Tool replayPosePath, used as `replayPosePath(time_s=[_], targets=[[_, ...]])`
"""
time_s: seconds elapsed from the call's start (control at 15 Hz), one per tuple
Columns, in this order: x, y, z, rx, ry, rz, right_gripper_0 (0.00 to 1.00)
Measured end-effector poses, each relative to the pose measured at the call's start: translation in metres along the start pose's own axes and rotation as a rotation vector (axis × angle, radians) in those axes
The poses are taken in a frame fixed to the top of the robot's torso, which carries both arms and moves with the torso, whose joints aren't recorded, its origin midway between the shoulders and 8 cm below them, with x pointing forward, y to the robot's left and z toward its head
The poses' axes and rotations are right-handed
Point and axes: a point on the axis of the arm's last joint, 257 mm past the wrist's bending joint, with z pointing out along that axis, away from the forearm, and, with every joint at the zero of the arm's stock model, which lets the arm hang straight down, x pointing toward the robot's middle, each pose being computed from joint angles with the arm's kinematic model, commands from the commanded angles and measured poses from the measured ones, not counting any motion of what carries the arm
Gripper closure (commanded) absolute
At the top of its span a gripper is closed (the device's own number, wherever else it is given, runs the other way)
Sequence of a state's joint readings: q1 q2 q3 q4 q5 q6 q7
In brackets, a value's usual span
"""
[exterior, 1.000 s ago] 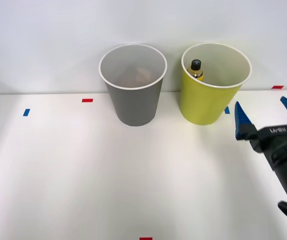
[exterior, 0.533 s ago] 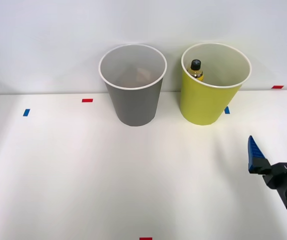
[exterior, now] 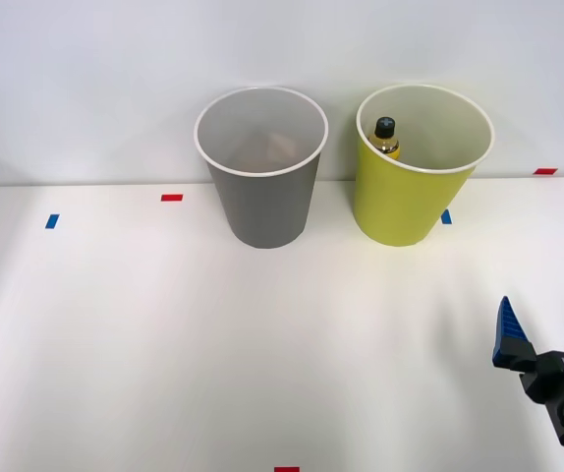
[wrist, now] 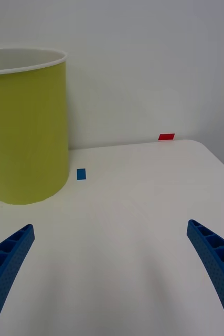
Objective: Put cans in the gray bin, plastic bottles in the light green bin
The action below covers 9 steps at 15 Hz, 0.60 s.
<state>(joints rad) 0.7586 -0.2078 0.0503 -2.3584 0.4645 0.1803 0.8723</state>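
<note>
Hanging wide open and empty at five o'clock of the light green bin [exterior: 415,192], my right claw [wrist: 112,273] looks finished, the plastic bottle [exterior: 386,139] standing inside; next, scan for cans.

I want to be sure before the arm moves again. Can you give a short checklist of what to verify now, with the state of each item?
1. Yellow bottle is inside the light green bin: ok.
2. Right gripper is open and holds nothing: ok.
3. Right gripper is apart from both bins, over bare table: ok.
4. Gray bin stands upright: ok.
5. What lies inside the gray bin is a can: cannot tell, only a faint shape shows at its bottom.
6. No bottle or can is left on the table: ok.
</note>
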Motion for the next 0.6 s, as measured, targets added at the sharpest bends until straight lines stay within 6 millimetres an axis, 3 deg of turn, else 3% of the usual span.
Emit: replayPosePath(time_s=[0.27,0.47,0.6], targets=[[0.030,-0.009,0.013,0.069,0.033,-0.004,0.00],[0.045,0.003,0.026,0.030,-0.045,-0.014,0.00],[0.049,0.013,0.024,-0.022,-0.086,-0.037,0.00]])
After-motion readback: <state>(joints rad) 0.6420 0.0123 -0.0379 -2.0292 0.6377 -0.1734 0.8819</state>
